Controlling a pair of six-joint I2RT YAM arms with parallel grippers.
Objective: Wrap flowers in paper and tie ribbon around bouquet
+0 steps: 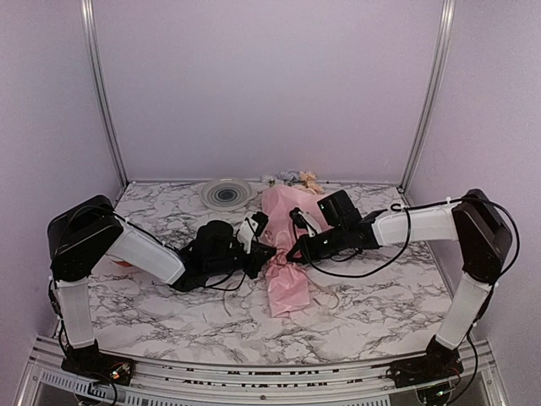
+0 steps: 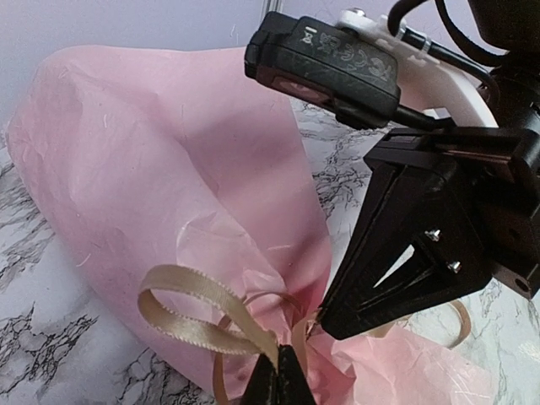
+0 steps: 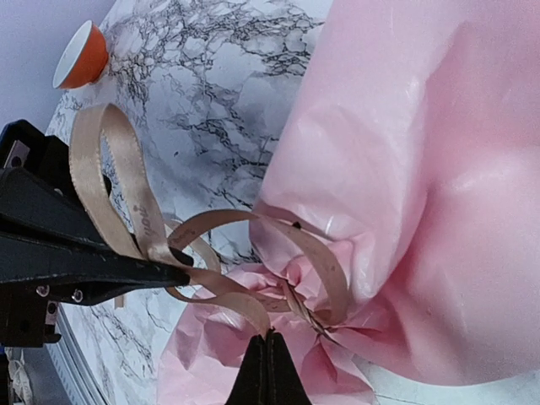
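So, here's how it's looking:
Left claw (image 2: 278,375): it's sitting with its fingers pressed together, pinching the ribbon (image 2: 198,316) right at the base of a loop that's curling up and away from its tips.
Right claw (image 3: 268,367): also pressed together, pinching another stretch of the ribbon at its tips. It's facing the left claw, tips nearly meeting.
Ribbon: tan strand, running across the pinched-in waist of the bouquet (image 1: 289,292) just beyond both claws.
Bouquet: lying on the marble table (image 1: 169,313) between the two claws, waist right at their tips, wide end pointing away from the arm bases.
Paper (image 2: 152,169): pink, crinkling and bunching up where the claws are meeting.
Flowers (image 1: 292,178): peeking out past the wide end, well beyond both claws, too small to make out much.
Plate (image 1: 226,193): sitting far beyond the left claw, near the back wall.
Orange-red spool (image 3: 80,55): standing off behind the left claw, well apart from the bouquet.
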